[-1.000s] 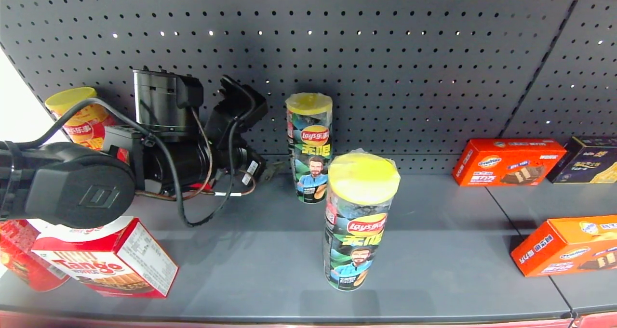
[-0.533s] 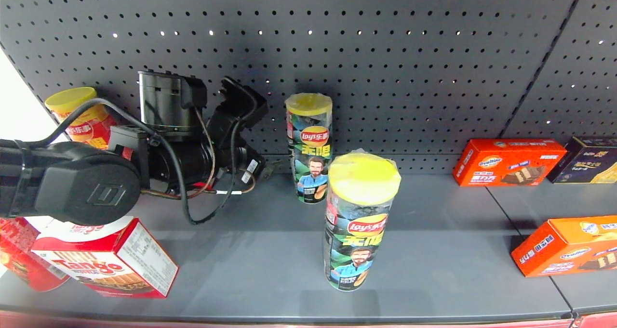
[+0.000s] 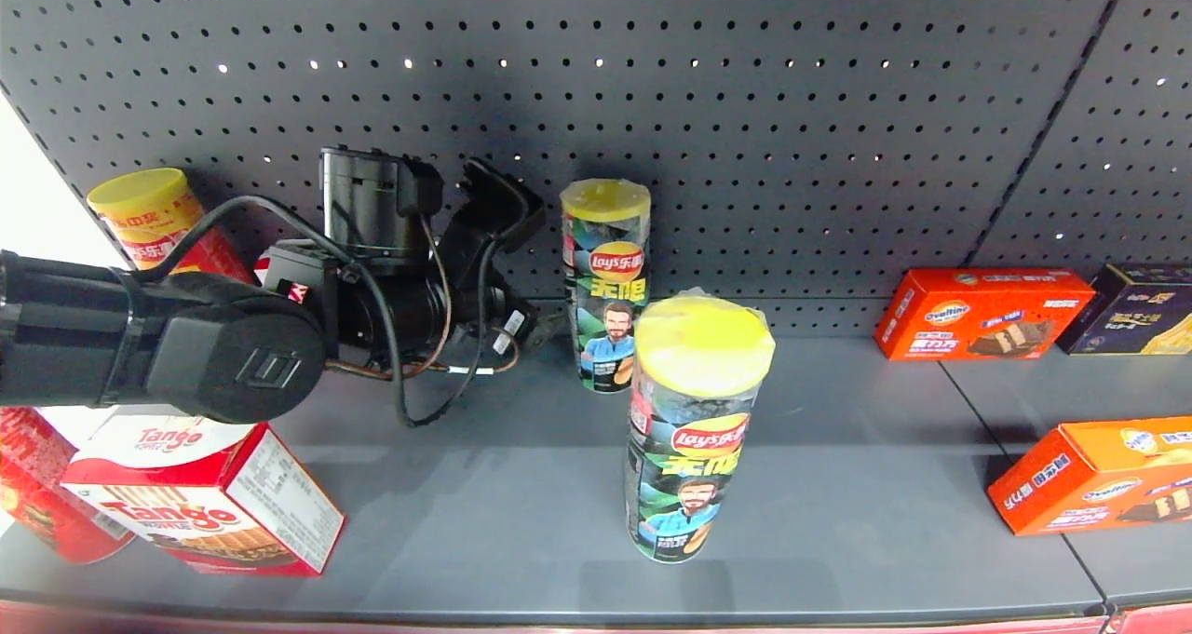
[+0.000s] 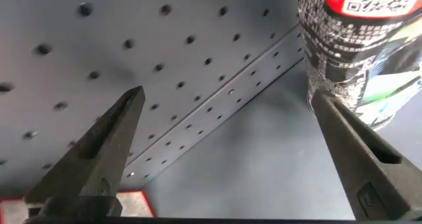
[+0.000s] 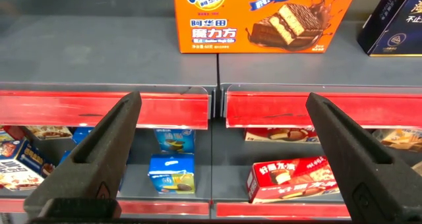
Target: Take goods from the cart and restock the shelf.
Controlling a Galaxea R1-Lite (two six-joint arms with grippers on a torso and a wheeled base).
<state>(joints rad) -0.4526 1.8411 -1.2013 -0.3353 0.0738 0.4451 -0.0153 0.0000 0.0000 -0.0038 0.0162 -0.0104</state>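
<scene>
The left gripper (image 4: 225,95) stands over the back of the shelf (image 3: 484,522), close to the pegboard wall (image 3: 745,103), with its two fingers wide apart and nothing between them. Compared with one second ago, the left arm (image 3: 186,355) has travelled to the robot's right, so it now covers less of the red can with the yellow lid (image 3: 149,210) at the far left. Its gripper end lies just beside the rear chip can (image 3: 605,285). This can stands upright near the wall and has shifted a little to the right. One finger is very near it, but I cannot tell if they touch. The front chip can (image 3: 694,429) stands upright in the same place, nearer the shelf's front edge. The red and white box (image 3: 214,513) has not moved. The right gripper (image 5: 222,99) is also spread open and empty, facing the red price strips (image 5: 165,109) at a shelf's front edge.
</scene>
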